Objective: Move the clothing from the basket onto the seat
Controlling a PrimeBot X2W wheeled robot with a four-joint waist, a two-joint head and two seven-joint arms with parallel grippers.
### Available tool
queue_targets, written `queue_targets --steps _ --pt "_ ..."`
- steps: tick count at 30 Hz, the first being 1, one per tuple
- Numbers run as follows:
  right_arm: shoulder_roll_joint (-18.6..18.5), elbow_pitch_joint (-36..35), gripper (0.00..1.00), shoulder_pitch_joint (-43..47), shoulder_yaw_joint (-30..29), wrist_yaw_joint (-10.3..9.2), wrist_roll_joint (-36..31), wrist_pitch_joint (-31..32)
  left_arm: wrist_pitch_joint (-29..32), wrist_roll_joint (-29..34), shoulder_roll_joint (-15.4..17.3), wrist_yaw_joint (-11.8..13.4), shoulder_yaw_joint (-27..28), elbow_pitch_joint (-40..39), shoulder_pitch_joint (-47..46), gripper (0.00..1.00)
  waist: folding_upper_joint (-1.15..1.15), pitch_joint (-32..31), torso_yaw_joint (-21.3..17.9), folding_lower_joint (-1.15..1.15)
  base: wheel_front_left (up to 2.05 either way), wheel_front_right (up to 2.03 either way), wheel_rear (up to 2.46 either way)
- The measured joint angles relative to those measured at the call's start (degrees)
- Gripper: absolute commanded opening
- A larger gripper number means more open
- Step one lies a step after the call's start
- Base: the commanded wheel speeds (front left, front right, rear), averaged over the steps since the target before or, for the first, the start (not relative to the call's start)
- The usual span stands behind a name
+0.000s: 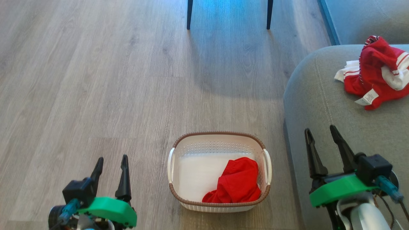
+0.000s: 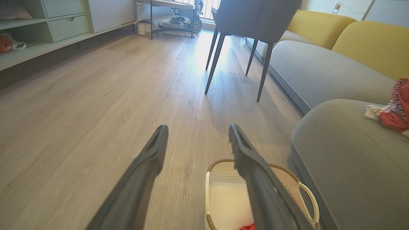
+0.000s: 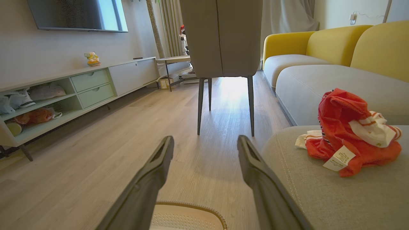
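Wooden floor [image 1: 96, 80], with the grey seat [image 1: 319, 95] along the robot's right. The white basket [image 1: 217, 145] stands on the floor just beside the seat's rounded front corner, between the two arms.

A red jersey [image 1: 374, 70] with white striped trim lies crumpled on the seat, well apart from the basket. Red shorts [image 1: 238, 183] lie heaped in the basket's right half, against the wall on the seat side. By this layout one garment is delivered and one awaits transfer.

The left gripper [image 1: 112, 158] hangs over the floor to the basket's left. The right gripper [image 1: 320, 128] hangs over the seat's near edge. Both have their fingers spread wide and carry nothing.

Handling, as judged: the shorts are light, soft and limp. They will sag and drape when lifted, and their smooth sports cloth may slide out of a shallow pinch. The best hold looks to be the raised fold at the top of the heap, taken deep and clear of the perforated wall. The basket seems light too, so snagged cloth could drag it along.
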Motion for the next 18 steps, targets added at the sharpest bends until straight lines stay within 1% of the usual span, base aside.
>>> queue_targets --steps 9,18 --pt "0.1 0.0 1.0 2.7 -1.4 0.0 0.7 -0.5 0.0 0.6 -0.5 -0.5 1.8 0.0 1.6 1.0 0.0 -0.7 -0.4 0.0 0.0 0.0 0.0" --pt "0.1 0.2 1.0 2.8 -1.5 0.0 0.7 -0.6 0.0 1.6 -0.7 -0.5 3.0 0.0 2.0 1.0 0.0 -1.3 -0.3 0.0 0.0 0.0 0.0"
